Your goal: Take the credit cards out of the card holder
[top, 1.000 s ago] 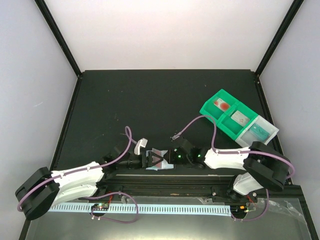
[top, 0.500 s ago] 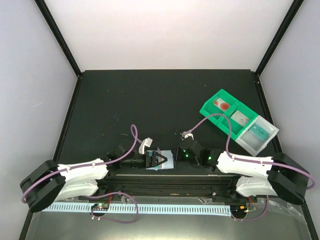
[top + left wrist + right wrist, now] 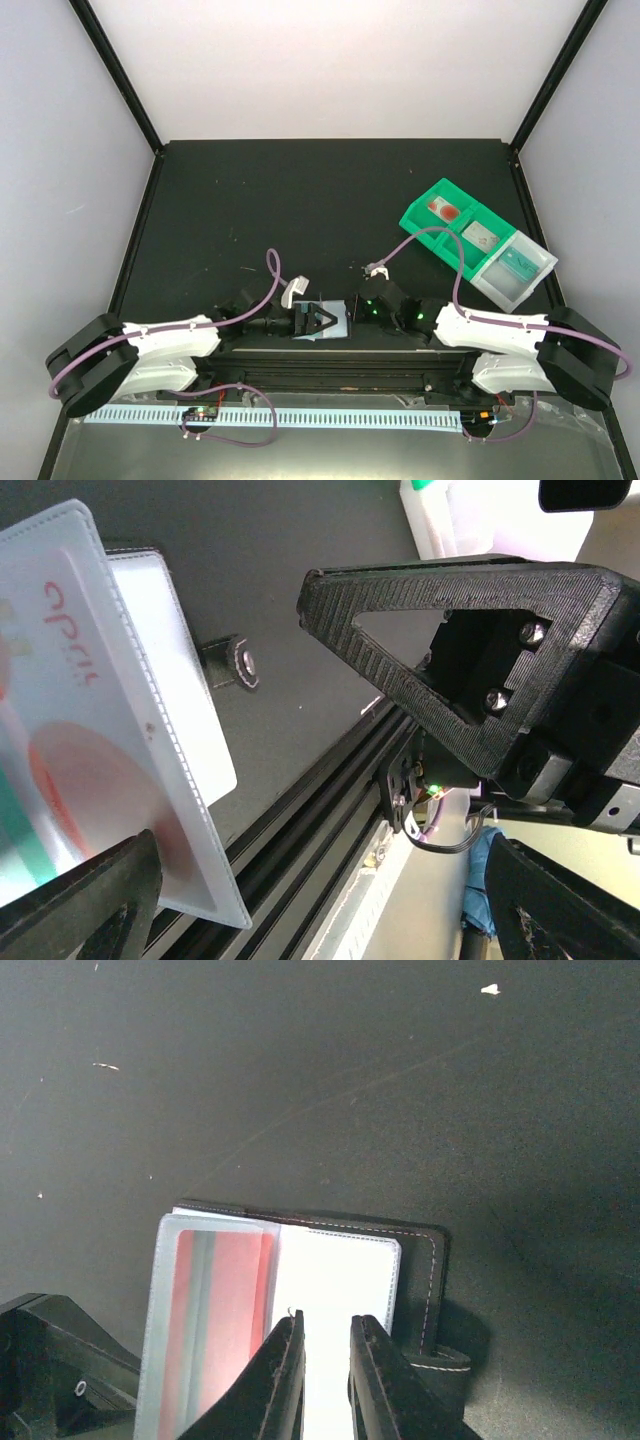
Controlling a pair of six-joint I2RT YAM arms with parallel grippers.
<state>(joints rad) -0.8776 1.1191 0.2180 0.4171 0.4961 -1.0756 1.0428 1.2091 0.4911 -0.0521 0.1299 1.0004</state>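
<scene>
The black card holder (image 3: 328, 324) lies open near the table's front edge, between both grippers. A white credit card with red marks (image 3: 70, 730) sits in its clear pocket, reddish through the plastic (image 3: 215, 1310). My right gripper (image 3: 327, 1380) is slightly open above a white inner leaf (image 3: 335, 1280) of the card holder (image 3: 415, 1260), beside the snap tab (image 3: 440, 1365). My left gripper (image 3: 320, 852) is open, its fingers wide apart, one finger (image 3: 85, 900) under the pocket's corner. In the top view the left gripper (image 3: 306, 322) and right gripper (image 3: 348, 312) face each other across the holder.
A green and clear compartment tray (image 3: 420, 222) at the right holds a white-and-red card (image 3: 444, 209), a grey card (image 3: 481, 238) and a teal card (image 3: 520, 262). A black rail (image 3: 330, 365) runs along the front edge. Purple cables loop above both wrists.
The right arm has folded lower and out to the right, holding nothing. The holder now lies spread wider, its pale leaf showing. The left arm reached slightly right, and its jaws narrowed a little.
</scene>
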